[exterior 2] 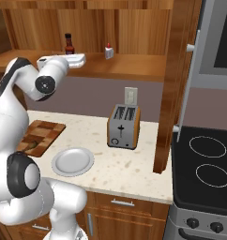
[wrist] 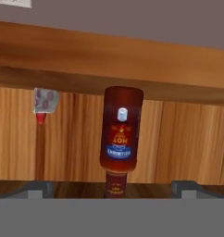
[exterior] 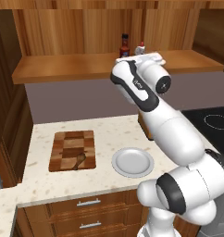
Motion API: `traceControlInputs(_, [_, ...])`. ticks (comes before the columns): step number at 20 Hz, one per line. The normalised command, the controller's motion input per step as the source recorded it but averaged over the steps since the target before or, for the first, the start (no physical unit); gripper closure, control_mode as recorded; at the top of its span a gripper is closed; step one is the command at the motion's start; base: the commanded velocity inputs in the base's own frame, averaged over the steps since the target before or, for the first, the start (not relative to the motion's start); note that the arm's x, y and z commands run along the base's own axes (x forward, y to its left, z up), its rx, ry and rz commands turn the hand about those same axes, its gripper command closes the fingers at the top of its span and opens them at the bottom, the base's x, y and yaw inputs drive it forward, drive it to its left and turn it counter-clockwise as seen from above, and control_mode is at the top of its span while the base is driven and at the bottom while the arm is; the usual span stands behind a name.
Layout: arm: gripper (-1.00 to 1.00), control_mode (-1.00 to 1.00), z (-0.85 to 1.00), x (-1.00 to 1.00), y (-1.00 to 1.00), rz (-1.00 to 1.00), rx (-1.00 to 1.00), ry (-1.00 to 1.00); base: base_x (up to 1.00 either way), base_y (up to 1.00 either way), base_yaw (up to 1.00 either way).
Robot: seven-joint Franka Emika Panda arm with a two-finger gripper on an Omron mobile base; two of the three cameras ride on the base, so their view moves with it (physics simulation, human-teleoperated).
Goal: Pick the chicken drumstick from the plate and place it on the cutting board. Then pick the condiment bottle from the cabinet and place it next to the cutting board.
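Warm orange-brown wood lines the cabinet [exterior: 63,65], a long open shelf running above a speckled pale counter [exterior 2: 134,159]. On that shelf the condiment bottle [wrist: 121,139] stands upright straight ahead of the gripper [wrist: 111,187], centred between the two finger tips [wrist: 37,187] and apart from both; the hand view is rolled over, so the bottle appears upside down there, cap at the bottom. The jaws are spread as wide as they go and hold nothing. A tiny white object with a red tip [wrist: 43,104] sits on the same shelf, off to one side of the bottle and near it, further from the hand. From the left base view the hand [exterior: 146,58] reaches level toward the shelf edge just beside the bottle [exterior: 125,46].

Well below the hand, on the counter, the cutting board [exterior: 73,149] carries the chicken drumstick [exterior: 79,159] near its front edge. Just beside the board lies the plate [exterior: 132,162], bare. A toaster [exterior 2: 123,126] stands further along the counter, and a black stove [exterior 2: 209,159] beyond a wooden panel
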Motion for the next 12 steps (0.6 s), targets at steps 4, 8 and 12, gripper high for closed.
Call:
traceControlInputs(4, [-1.0, -1.0, 0.05, 0.03, 0.19, -0.04, 0.0, 0.05, 0.0, 0.0, 0.0])
traceControlInputs(8, [-1.0, -1.0, 0.09, 0.04, 0.19, -0.04, 0.0, 0.06, 0.0, 0.0, 0.0])
traceControlInputs(12, [-1.0, -1.0, 0.19, 0.06, 0.13, -0.04, 0.02, 0.06, 0.0, 0.0, 0.0])
